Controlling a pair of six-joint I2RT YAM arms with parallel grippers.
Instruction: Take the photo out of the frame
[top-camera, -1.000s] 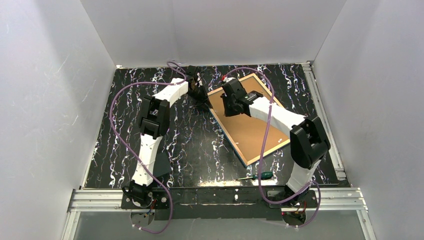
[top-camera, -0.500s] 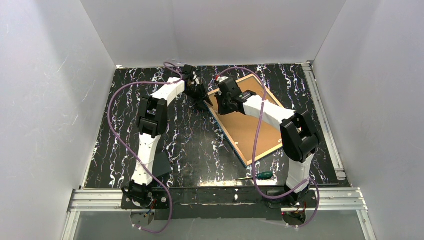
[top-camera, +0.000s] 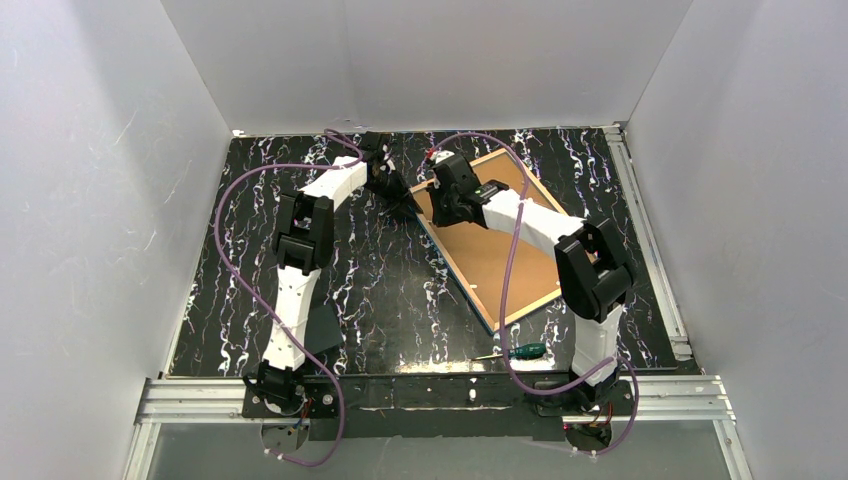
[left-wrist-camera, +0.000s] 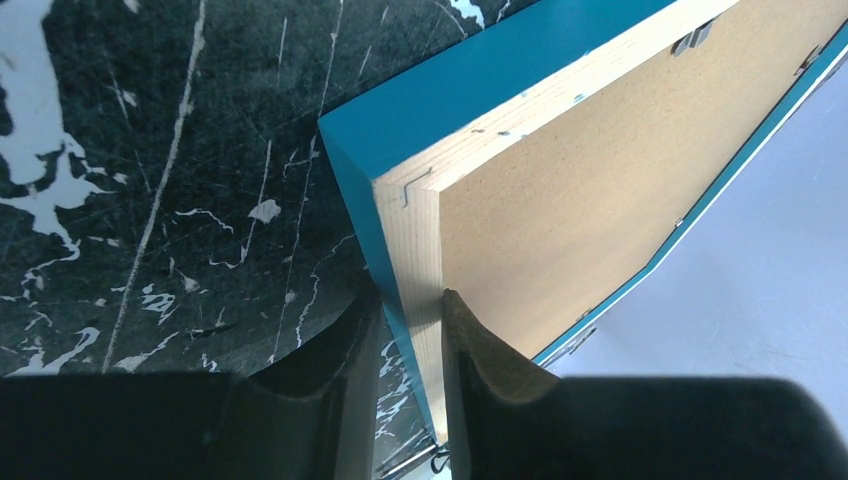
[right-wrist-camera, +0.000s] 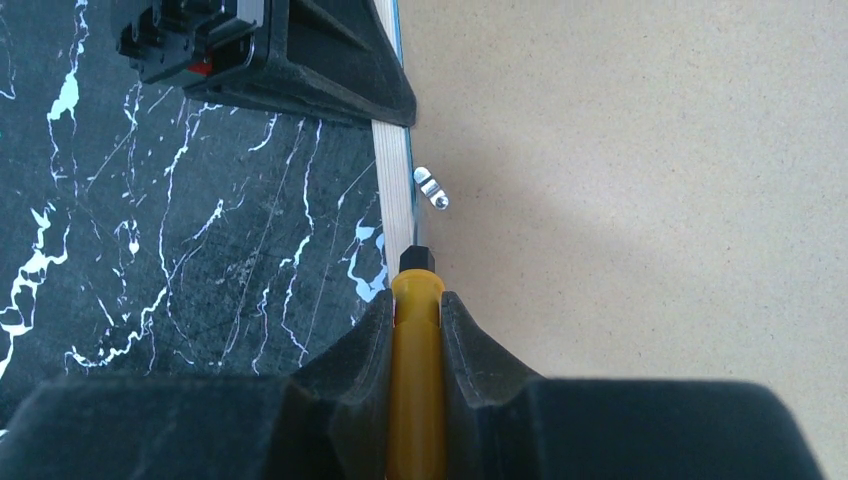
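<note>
From above, both arms stretch to the far middle of the table (top-camera: 380, 290). The left tool (top-camera: 403, 203) and right tool (top-camera: 440, 208) meet at the far-left corner of the frame (top-camera: 455, 272). The frame lies face-down and askew, right of centre, with its brown backing board (top-camera: 495, 255) up. A green-handled screwdriver (top-camera: 522, 351) lies near the front edge.

At the left wrist, the tool is pinched on the frame's rim by that corner, one finger on the blue side.

At the right wrist, the tool clamps a yellow-handled screwdriver (right-wrist-camera: 417, 380), its tip beside a small metal clip (right-wrist-camera: 432, 188).
</note>
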